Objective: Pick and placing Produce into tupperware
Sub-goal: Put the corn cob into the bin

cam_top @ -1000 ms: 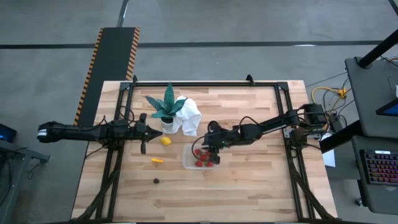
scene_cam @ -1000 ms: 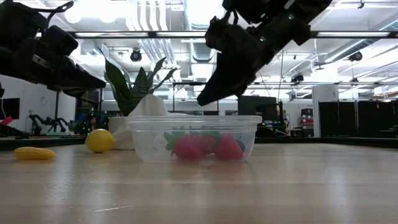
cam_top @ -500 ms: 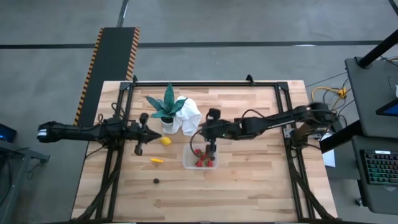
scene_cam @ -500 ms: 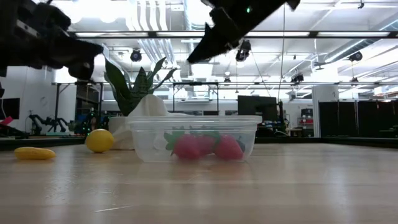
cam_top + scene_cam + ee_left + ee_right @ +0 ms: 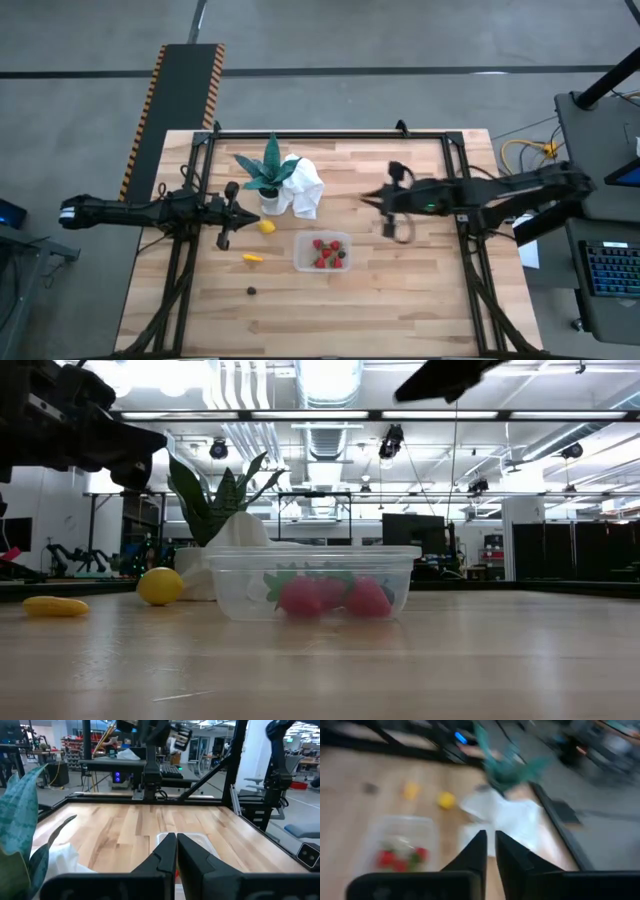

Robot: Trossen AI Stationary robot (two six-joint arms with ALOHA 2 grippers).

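The clear tupperware [image 5: 300, 262] stands on the table's middle with several red strawberries [image 5: 328, 252] inside; the low view shows them behind its wall [image 5: 330, 597]. To its left on the wood lie the lemon [image 5: 266, 226], the yellow-orange piece [image 5: 253, 257] and a tiny dark one [image 5: 251, 291]. My left gripper [image 5: 245, 212] hovers just left of the lemon, shut and empty. My right gripper [image 5: 367, 197] is raised to the right of the tupperware, toward the far side, shut and empty.
A green spiky potted plant [image 5: 268, 172] and a white cloth [image 5: 303, 188] sit just beyond the lemon and the tupperware. A black frame [image 5: 330, 133] runs along the table's edges. Bare wood lies on the near half and to the tupperware's right.
My right gripper has risen from above the tupperware and drawn back toward the table's right edge, leaving the strawberries inside. My left gripper rose slightly and pulled back a little toward the left in the first half second, then stayed still.
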